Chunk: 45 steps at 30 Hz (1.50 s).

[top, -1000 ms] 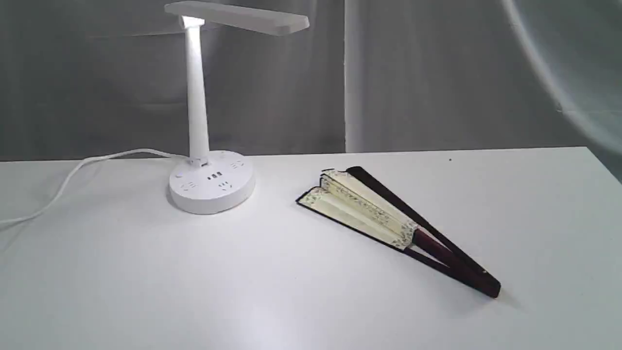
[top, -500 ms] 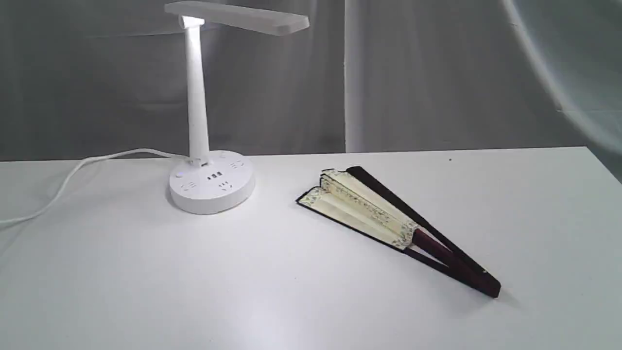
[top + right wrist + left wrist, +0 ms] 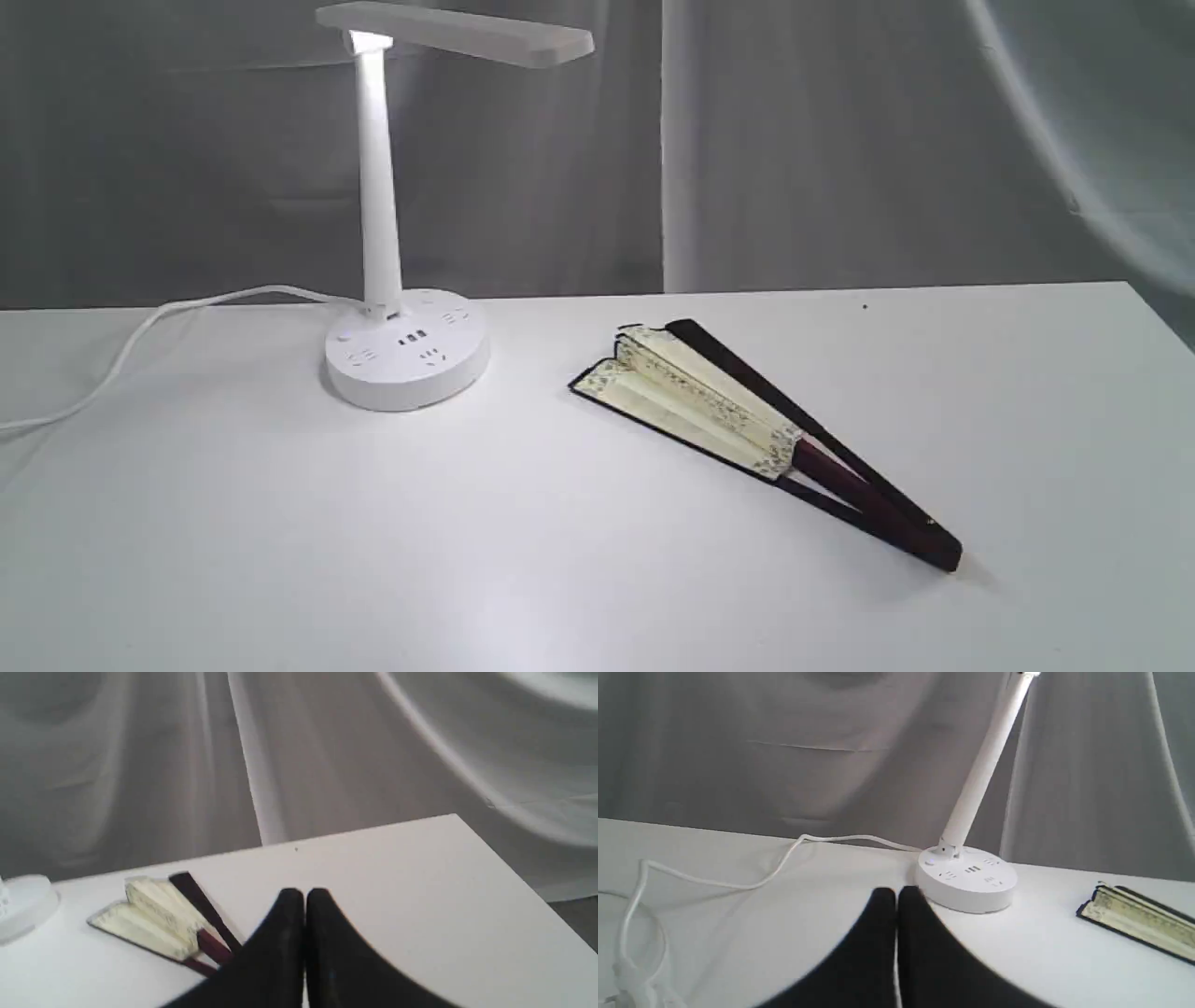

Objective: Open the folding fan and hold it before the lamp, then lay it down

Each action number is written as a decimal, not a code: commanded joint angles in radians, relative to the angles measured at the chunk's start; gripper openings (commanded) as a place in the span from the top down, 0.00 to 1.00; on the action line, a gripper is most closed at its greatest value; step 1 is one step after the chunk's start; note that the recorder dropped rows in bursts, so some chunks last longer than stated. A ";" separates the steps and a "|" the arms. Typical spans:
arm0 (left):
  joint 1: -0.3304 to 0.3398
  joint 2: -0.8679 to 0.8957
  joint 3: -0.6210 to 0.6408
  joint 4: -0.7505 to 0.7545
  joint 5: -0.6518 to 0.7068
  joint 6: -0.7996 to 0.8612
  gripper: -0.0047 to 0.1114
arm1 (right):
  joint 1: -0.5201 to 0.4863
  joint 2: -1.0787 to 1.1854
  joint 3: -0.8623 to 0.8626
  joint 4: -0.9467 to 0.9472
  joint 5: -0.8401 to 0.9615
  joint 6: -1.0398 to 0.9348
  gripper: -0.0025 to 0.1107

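Note:
The folding fan lies flat on the white table, only slightly spread, cream pleats toward the lamp and dark maroon ribs pointing to the front right. It also shows in the left wrist view as the fan and in the right wrist view as the fan. The white lamp stands lit at the back left, its base well ahead of the left gripper. My left gripper is shut and holds nothing. My right gripper is shut and holds nothing, pointing level above the table, back from the fan. Neither gripper shows in the exterior view.
The lamp's white cord trails off the left side of the table. A grey curtain hangs behind. The table's right edge drops off well away from the right gripper.

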 commanded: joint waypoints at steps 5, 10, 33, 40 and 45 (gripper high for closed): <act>-0.004 -0.003 0.005 -0.008 -0.025 -0.145 0.96 | 0.002 -0.003 0.004 0.064 -0.125 0.007 0.98; -0.004 -0.003 0.005 -0.008 -0.025 -0.156 0.96 | 0.002 -0.003 0.004 0.064 -0.112 0.023 0.98; -0.004 -0.003 -0.334 -0.098 0.330 -0.103 0.96 | 0.002 -0.003 -0.186 0.071 0.061 0.019 0.98; -0.004 -0.003 -0.487 -0.082 0.569 0.013 0.96 | 0.002 -0.003 -0.186 0.137 0.090 0.019 0.98; -0.004 -0.003 -0.542 -0.082 0.661 0.011 0.96 | 0.002 -0.003 -0.186 0.142 0.094 0.019 0.98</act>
